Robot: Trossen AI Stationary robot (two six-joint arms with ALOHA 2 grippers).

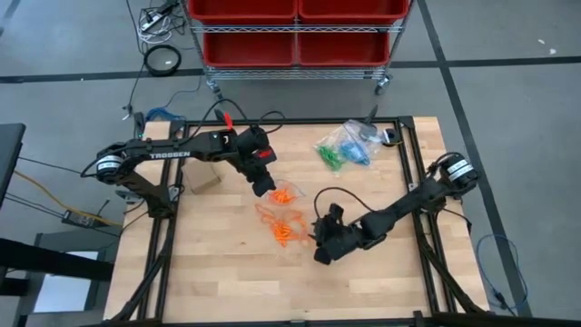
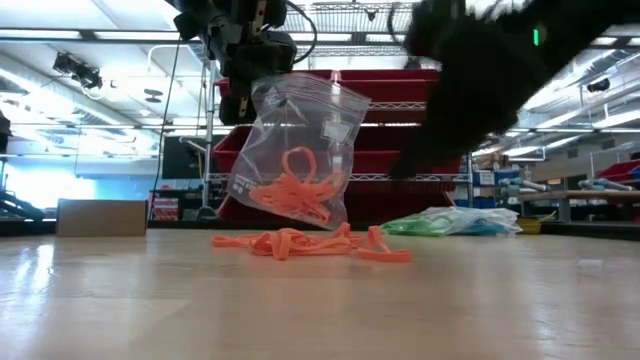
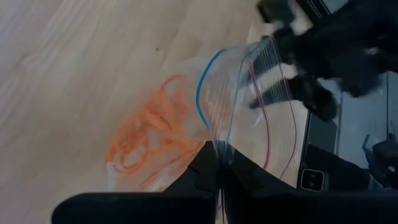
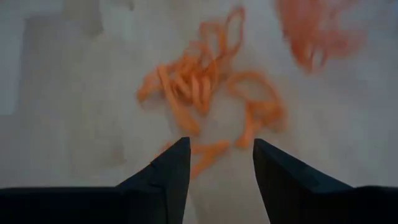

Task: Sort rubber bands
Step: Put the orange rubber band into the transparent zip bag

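wood table (image 1: 218,272) | red bins (image 1: 295,27) behind | left fingers (image 3: 219,177) pinch bag (image 2: 295,150) | right fingers (image 4: 214,168) apart

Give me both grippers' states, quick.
Left gripper: shut on the clear bag.
Right gripper: open, empty, above loose orange rubber bands.

Lab or workshop; wire shelving (image 1: 295,41), red bins (image 1: 243,9)

Tangled orange rubber bands (image 1: 284,225) on table, green and blue ones (image 1: 341,153) seemingly bagged
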